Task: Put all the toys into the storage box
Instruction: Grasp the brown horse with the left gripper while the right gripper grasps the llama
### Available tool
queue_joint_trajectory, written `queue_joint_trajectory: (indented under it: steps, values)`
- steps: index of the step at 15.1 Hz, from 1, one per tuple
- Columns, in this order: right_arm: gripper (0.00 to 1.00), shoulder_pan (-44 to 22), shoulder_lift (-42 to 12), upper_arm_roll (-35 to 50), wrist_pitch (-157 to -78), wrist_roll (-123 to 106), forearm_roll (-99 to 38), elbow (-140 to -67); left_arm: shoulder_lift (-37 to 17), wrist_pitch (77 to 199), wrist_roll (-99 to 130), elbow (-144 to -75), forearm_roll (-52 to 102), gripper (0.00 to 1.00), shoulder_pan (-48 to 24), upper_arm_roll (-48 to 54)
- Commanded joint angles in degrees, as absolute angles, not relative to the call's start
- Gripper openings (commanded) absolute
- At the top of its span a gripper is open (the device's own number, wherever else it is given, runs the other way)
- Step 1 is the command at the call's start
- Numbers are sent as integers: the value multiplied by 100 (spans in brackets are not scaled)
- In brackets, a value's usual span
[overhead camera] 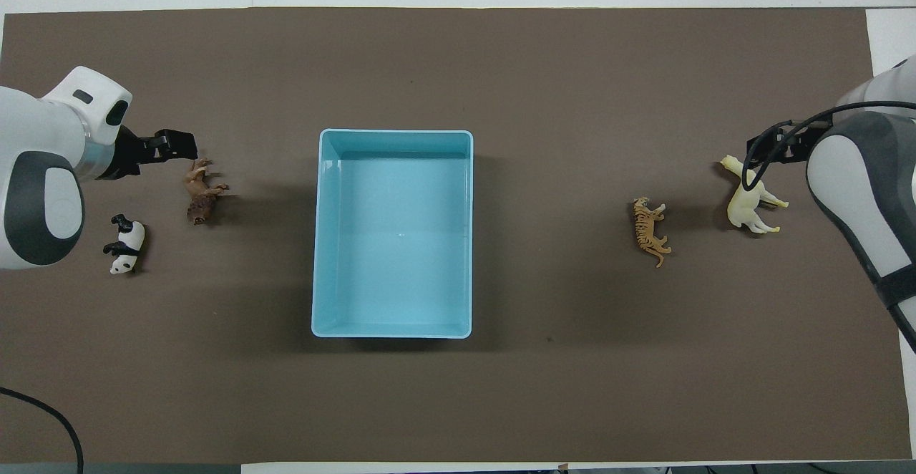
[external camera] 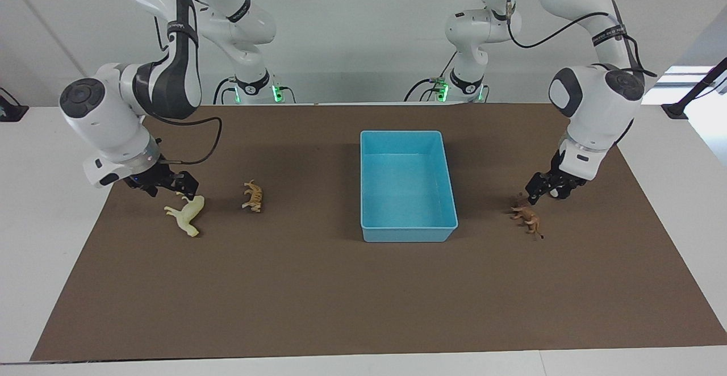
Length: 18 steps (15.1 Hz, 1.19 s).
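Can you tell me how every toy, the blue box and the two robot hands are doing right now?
storage box: open-topped, nothing in it.
horse: lying on the mat, outside the box.
tiger: lying on the mat.
lion: lying on the mat.
panda: lying on the mat.
left gripper: open, low over the lion.
right gripper: open, low over the horse.

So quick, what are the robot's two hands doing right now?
Left hand: open, empty, low over the brown plastic lion figurine.
Right hand: open, empty, low over the pale cream plastic horse figurine.
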State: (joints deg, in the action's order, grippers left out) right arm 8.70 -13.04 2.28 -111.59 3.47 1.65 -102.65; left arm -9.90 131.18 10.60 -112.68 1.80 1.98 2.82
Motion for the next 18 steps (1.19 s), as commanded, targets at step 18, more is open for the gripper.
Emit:
queue_joint_trajectory:
  steps: [18]
  values:
    - [100,1099,-940,255,-13526,1582,141,-12349,-1600,14353,1231,-12085,105,100,97,272]
